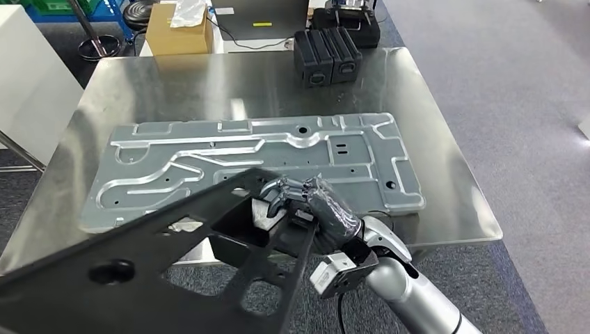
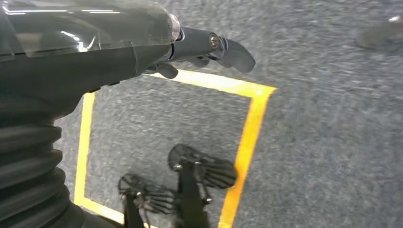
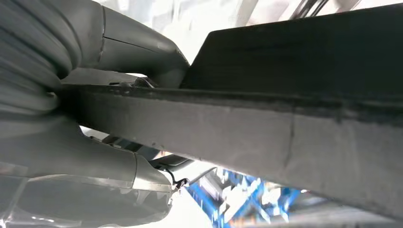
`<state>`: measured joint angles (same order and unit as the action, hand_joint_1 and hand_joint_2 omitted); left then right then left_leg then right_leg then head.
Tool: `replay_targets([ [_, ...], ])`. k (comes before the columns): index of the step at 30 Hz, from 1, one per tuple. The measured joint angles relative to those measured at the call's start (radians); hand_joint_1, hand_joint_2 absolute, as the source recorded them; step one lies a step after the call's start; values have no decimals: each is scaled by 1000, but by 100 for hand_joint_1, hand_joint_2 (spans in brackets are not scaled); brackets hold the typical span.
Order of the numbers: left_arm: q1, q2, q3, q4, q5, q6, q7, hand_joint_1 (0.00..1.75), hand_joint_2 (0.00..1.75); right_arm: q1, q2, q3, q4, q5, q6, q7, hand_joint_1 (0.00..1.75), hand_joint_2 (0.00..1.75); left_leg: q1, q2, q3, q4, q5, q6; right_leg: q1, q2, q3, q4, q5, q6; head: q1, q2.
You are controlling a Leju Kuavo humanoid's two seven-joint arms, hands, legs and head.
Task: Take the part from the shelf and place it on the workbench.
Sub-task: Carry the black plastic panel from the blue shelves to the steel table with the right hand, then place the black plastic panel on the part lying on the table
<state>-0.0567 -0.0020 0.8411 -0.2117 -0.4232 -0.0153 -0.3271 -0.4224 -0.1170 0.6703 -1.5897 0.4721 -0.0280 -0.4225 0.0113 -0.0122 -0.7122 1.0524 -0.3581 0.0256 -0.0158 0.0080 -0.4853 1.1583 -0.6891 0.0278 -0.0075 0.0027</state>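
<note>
- The black part [image 1: 139,257], a flat frame with cut-out holes, lies nearest in the head view, tilted and reaching from the lower left corner up toward the middle, above the near edge of the workbench [image 1: 445,174].
- In the right wrist view the part [image 3: 266,123] is a thick dark bar crossing right in front of the camera.
- The right hand [image 1: 306,205] grips the part at its upper right end, fingers [image 1: 278,191] curled over the edge; the silver arm comes in from the lower right.
- In the right wrist view the right hand [image 3: 85,161] clamps the bar from both sides, grey thumb on one face.
- The left hand [image 2: 204,50] hangs over grey carpet [image 2: 323,123] with a yellow line [image 2: 247,137]; it holds nothing, its fingers part curled, and it is open.
- Just past the part, a large silver plate [image 1: 264,163] with stamped channels lies flat on the shiny workbench.
- Farther back, two black boxes [image 1: 327,56] sit side by side near the far edge.
- Beyond the bench stand a cardboard box [image 1: 177,31] and a white cabinet [image 1: 31,76] at the left.
</note>
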Motion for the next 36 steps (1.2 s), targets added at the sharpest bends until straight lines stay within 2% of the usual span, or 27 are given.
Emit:
replay_targets([
  [1,-1,0,2,0,-3,-1,0,0,175,-12,3,1,4,44,-27,8,175,175,-1,-1,5,0,-8,3,1,-1,-53,73,-22,1,0,0],
  [2,-2,0,4,0,-6,-2,-1,0,175,-24,7,2,9,87,-52,16,175,175,-3,-2,11,0,-16,3,2,-1,-102,131,-28,1,0,0],
  [3,-2,0,6,0,-10,-2,-1,0,175,-34,12,6,16,133,-76,24,175,175,-5,-4,20,0,-24,3,2,-2,-138,158,-12,0,0,0],
  [4,-2,-1,7,0,-13,-3,-2,0,175,-46,17,12,23,181,-101,32,175,175,-7,-6,30,0,-32,3,3,-2,-156,145,27,-4,0,0],
  [6,-3,-5,10,0,-19,-4,-5,0,175,-75,29,27,38,273,-148,51,175,175,-10,-11,52,0,-47,2,9,-1,-147,30,141,-18,0,0],
  [7,-3,-9,11,1,-22,-4,-6,0,175,-92,35,34,45,311,-167,62,175,175,-12,-14,59,0,-53,0,13,0,-136,-29,184,-26,-1,0],
  [8,-3,-12,13,1,-26,-5,-8,0,175,-109,41,41,51,340,-178,71,175,175,-13,-17,62,-1,-57,-3,17,0,-126,-73,208,-33,-1,0],
  [9,-3,-15,14,1,-29,-6,-10,0,175,-123,46,49,56,363,-185,80,175,175,-12,-19,63,-2,-59,-8,20,2,-121,-95,214,-37,-2,0],
  [10,-3,-16,15,2,-32,-8,-12,0,175,-136,52,57,59,380,-188,87,175,175,-12,-21,64,-5,-59,-13,22,2,-118,-103,211,-39,-2,0],
  [13,-5,-16,16,1,-38,-11,-16,0,175,-165,72,76,64,410,-187,103,175,175,-16,-17,67,1,-72,-30,10,-1,-96,-133,216,-47,-4,0],
  [14,-6,-16,16,1,-39,-11,-16,0,175,-176,79,82,67,416,-185,109,175,175,-16,-13,54,34,-91,-36,6,-4,-85,-143,217,-50,-7,0],
  [16,-7,-17,19,1,-41,-11,-16,0,175,-194,89,93,77,429,-176,124,175,175,-7,-5,-3,152,-143,-47,3,-9,-71,-149,213,-55,-13,0],
  [17,-6,-17,21,1,-42,-11,-17,0,175,-201,92,99,85,438,-171,133,175,175,-3,-2,-35,212,-160,-53,3,-11,-67,-149,210,-56,-13,0],
  [18,-6,-17,23,1,-43,-12,-18,0,175,-206,94,104,95,449,-165,142,175,175,2,0,-56,244,-161,-58,2,-11,-63,-149,206,-55,-13,0],
  [19,-5,-17,26,1,-45,-12,-19,0,175,-210,96,110,106,461,-159,151,175,175,7,2,-58,239,-143,-63,0,-12,-58,-148,201,-53,-13,0],
  [20,-5,-17,28,1,-46,-13,-20,0,175,-215,99,115,119,472,-155,160,175,175,12,5,-40,194,-108,-67,-2,-12,-52,-146,195,-49,-13,0],
  [21,-5,-17,30,1,-47,-13,-21,0,175,-221,102,119,134,482,-150,168,175,175,16,8,-10,125,-71,-72,-4,-11,-47,-143,187,-44,-13,0],
  [22,-5,-17,32,1,-47,-14,-23,0,175,-230,106,123,149,489,-147,175,175,175,16,10,21,61,-46,-75,-5,-10,-44,-138,180,-37,-15,0],
  [23,-6,-17,34,1,-47,-15,-24,0,175,-239,111,125,164,495,-140,181,175,175,16,10,44,16,-33,-73,-4,-10,-43,-134,173,-30,-16,0],
  [24,-7,-18,36,1,-48,-15,-26,0,175,-248,115,128,182,499,-130,189,175,175,14,9,54,-6,-35,-69,-2,-9,-43,-131,169,-23,-17,0],
  [28,-7,-18,44,1,-49,-15,-29,0,175,-278,134,139,277,510,-87,221,175,175,12,5,60,-13,-48,-37,-4,-10,-45,-118,151,-6,-16,0],
  [30,-8,-18,49,1,-50,-14,-30,0,175,-297,144,143,332,519,-76,234,175,175,13,5,63,-16,-51,-25,-6,-10,-91,-28,108,-1,-15,0],
  [32,-9,-18,56,1,-50,-14,-31,0,175,-311,152,144,393,533,-66,250,175,175,9,4,65,-16,-54,-18,-4,-9,-173,107,64,-1,-15,0],
  [33,-9,-18,58,1,-50,-15,-31,0,175,-313,156,144,422,539,-60,260,175,175,7,3,67,-16,-56,-15,-3,-9,-204,149,61,-3,-15,0],
  [34,-8,-18,61,1,-50,-15,-32,0,175,-315,159,144,449,545,-51,272,175,175,4,1,70,-16,-58,-14,-1,-9,-218,154,79,-7,-15,0],
  [35,-7,-18,63,1,-50,-16,-35,0,175,-317,163,144,473,552,-41,286,175,175,1,-1,74,-16,-60,-13,2,-9,-213,121,115,-13,-15,0],
  [36,-6,-19,66,2,-50,-16,-39,0,175,-321,168,144,496,559,-30,302,175,175,-1,-3,79,-16,-62,-13,7,-8,-193,59,161,-23,-15,0],
])
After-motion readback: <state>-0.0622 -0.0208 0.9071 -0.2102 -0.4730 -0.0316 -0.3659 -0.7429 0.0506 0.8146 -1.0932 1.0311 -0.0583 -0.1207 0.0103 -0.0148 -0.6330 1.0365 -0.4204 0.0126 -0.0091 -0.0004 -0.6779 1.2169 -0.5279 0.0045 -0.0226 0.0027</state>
